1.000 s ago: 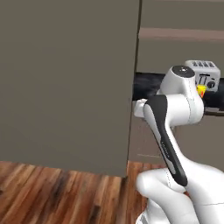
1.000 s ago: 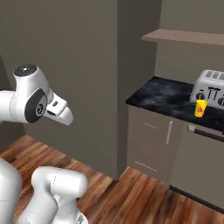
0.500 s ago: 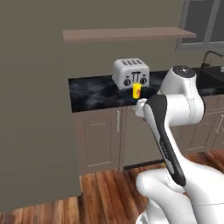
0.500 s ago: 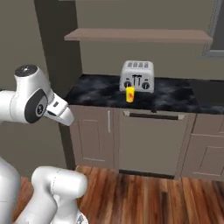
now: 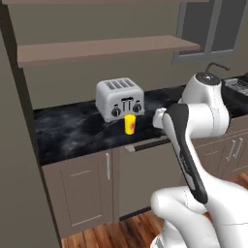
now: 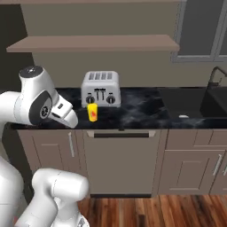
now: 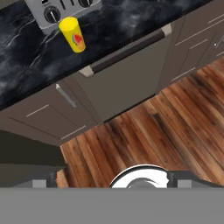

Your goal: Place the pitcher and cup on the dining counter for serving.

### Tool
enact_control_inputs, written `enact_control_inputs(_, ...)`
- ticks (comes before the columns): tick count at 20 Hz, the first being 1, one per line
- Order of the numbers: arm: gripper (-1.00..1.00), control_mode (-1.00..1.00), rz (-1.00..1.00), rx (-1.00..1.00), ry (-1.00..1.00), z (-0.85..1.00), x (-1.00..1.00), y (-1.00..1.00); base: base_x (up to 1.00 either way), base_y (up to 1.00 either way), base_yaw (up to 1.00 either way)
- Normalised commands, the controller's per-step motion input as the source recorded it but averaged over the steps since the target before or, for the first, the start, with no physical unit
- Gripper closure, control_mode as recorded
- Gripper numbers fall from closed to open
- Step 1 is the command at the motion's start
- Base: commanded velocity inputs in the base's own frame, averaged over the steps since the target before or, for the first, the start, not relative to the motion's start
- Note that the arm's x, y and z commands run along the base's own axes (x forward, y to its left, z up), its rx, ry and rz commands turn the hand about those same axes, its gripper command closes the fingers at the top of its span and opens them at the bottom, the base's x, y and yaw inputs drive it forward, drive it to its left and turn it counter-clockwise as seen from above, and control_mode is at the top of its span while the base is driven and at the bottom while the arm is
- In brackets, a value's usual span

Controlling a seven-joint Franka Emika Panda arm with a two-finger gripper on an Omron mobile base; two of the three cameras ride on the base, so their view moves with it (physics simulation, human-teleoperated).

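Cup (image 5: 129, 124) stands upright on the black marble worktop (image 5: 72, 133) in the left base view, just in front of the silver toaster (image 5: 119, 99), under a wall shelf (image 5: 106, 48); the white arm rises at 4 o'clock.

In the right base view the cup (image 6: 92, 112) sits at 6 o'clock of the toaster (image 6: 101, 88), with a dark sink (image 6: 213, 99) at 3 o'clock.

In the hand view the cup (image 7: 73, 34) appears at 11 o'clock, above taupe cabinets (image 7: 127, 76) and wooden floor (image 7: 144, 135). Whether the gripper is wide or narrow, I cannot tell.
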Motion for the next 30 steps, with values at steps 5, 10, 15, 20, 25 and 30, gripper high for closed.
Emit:
enact_control_inputs(5, -1.0, 1.0, 0.0, 0.0, 0.0, 0.0, 0.0, 0.0, 0.93, -0.06, 0.08)
enact_control_inputs(10, -1.0, 1.0, 0.0, 0.0, 0.0, 0.0, 0.0, 0.0, 0.78, -0.25, 0.29)
enact_control_inputs(15, -1.0, 1.0, 0.0, 0.0, 0.0, 0.0, 0.0, 0.0, 0.5, -0.36, 0.21)
enact_control_inputs(20, -1.0, 1.0, 0.0, 0.0, 0.0, 0.0, 0.0, 0.0, 0.1, -0.5, 0.23)
enact_control_inputs(25, -1.0, 1.0, 0.0, 0.0, 0.0, 0.0, 0.0, 0.0, 0.0, -0.36, 0.25)
enact_control_inputs(30, -1.0, 1.0, 0.0, 0.0, 0.0, 0.0, 0.0, 0.0, 0.0, -0.2, 0.2)
